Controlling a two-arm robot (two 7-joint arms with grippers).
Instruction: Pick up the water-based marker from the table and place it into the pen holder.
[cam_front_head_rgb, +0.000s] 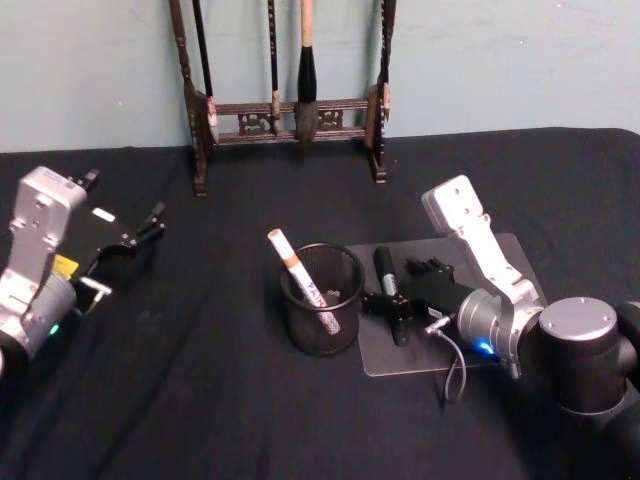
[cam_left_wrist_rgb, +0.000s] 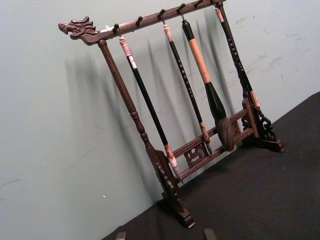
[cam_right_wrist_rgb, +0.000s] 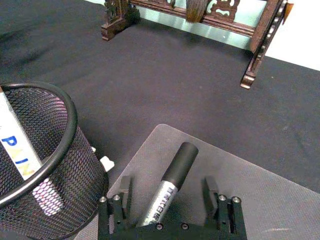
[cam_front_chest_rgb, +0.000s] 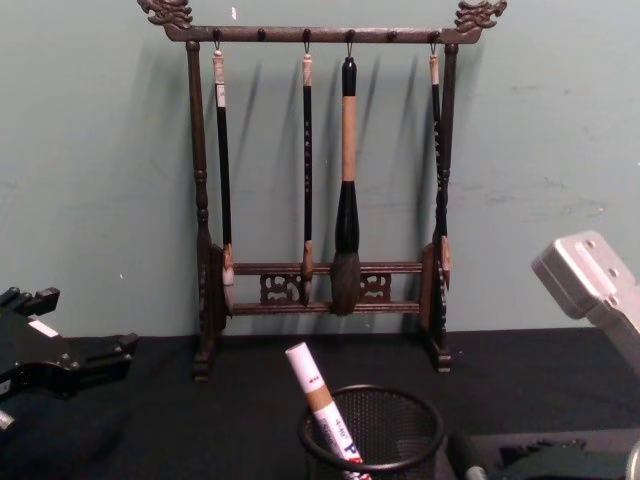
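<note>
Straddled marker on mat with right gripper spread wide, beside pen holder. Parked left gripper at left, spread too.

we see the grey marker, black-capped, lying flat between the parted jaws of our right gripper; the black mesh pen holder stands upright just beside it.

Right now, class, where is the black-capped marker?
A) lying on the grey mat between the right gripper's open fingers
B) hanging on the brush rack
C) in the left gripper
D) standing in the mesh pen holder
A: the black-capped marker lies flat on the grey mat, the right gripper's open fingers on either side; the left gripper idles far left.
</note>
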